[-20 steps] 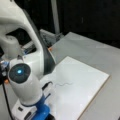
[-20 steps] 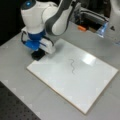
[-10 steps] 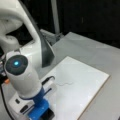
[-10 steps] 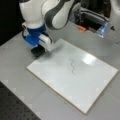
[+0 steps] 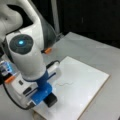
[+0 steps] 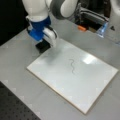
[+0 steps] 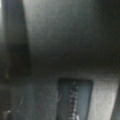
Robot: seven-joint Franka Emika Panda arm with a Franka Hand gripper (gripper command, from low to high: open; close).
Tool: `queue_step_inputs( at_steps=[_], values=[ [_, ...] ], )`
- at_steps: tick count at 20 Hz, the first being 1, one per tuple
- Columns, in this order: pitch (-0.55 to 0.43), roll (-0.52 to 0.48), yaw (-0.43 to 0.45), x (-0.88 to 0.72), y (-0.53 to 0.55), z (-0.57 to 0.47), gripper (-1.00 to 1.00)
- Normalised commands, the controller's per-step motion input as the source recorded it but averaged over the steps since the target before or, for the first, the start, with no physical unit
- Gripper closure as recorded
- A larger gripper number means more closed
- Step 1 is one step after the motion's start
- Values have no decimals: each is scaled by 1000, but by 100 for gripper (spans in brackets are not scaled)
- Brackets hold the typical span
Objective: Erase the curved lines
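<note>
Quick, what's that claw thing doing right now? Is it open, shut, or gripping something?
Gripper: a dark block sits at its tip by the white board's edge; it is gripping the block.

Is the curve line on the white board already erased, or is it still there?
Still there. In both front views the curve line shows whole on the white board, and the gripper sits at the board's edge, apart from it.

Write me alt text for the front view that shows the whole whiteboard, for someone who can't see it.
A white board lies on a grey table with a short dark squiggle near its middle, not erased. The arm's gripper, with a blue mount and a black block at its tip, is over the board's top-left corner, apart from the squiggle.
</note>
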Motion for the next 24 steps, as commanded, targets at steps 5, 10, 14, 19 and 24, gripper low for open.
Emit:
queue_step_inputs(
  at_steps=[5,10,14,19,24],
  values=[
    [-1,-211,-26,-380,492,232,100],
    [-95,-154,-83,-466,391,-41,100],
    [-164,-70,-109,-493,191,-116,100],
    [-280,-37,-236,-418,151,-141,100],
    [-195,-6,-232,-319,268,-88,100]
  ],
)
